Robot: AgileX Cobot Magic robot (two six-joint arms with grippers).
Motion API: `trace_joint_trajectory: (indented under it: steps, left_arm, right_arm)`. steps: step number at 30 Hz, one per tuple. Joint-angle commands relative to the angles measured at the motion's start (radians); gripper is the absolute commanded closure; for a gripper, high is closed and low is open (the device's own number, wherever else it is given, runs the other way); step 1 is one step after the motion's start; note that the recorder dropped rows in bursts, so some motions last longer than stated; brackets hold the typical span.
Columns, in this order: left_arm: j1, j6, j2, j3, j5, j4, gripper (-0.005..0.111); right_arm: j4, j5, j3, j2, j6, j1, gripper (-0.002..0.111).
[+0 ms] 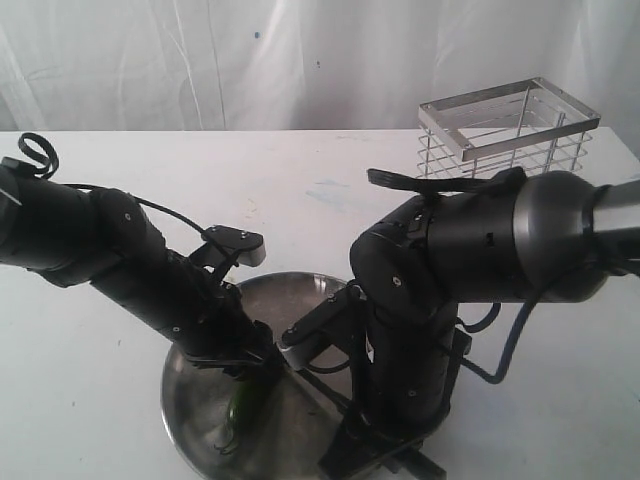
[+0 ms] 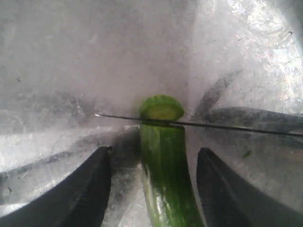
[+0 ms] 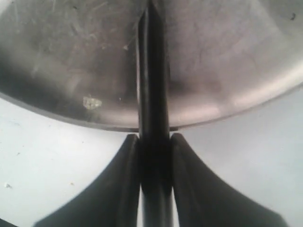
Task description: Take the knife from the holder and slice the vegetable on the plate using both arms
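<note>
Green and glossy, the vegetable (image 2: 163, 175) lies flat in the plate (image 2: 71, 56), its blunt cut end showing a paler ring. The knife (image 2: 213, 126) sits edge-down across it just behind that end, a thin dark line with the point past the pod. The left gripper (image 2: 154, 151) straddles the pod with its jaws spread, a gap on each side. The right gripper (image 3: 155, 137) is clamped on the knife's black handle, out over the plate's rim. The dull steel plate rests on a white table (image 1: 300, 190) with a white curtain (image 1: 200, 60) behind. The wire holder (image 1: 510, 125) stands at the far right. From across the room the right arm (image 1: 470, 250) blocks much of the plate.
</note>
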Motion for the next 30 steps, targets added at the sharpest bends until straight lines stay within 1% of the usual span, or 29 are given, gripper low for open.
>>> trace_joint_trajectory:
  steps: [1,5,11,30]
  left_arm:
    - [0.000,-0.010,0.036,0.022,0.088,0.032,0.048]
    - [0.000,-0.010,0.036,0.022,0.111,0.032,0.048]
    - [0.000,-0.010,0.036,0.022,0.133,0.034,0.060]
    - [0.000,-0.010,0.036,0.022,0.132,0.006,0.060]
  right_arm:
    - [-0.016,0.010,-0.007,-0.002,-0.001,0.001,0.108]
    - [-0.016,0.013,-0.024,-0.002,-0.001,0.001,0.108]
    - [-0.016,0.006,-0.076,-0.002,-0.001,0.001,0.108]
    - [0.006,0.007,-0.127,0.076,-0.001,0.020,0.108]
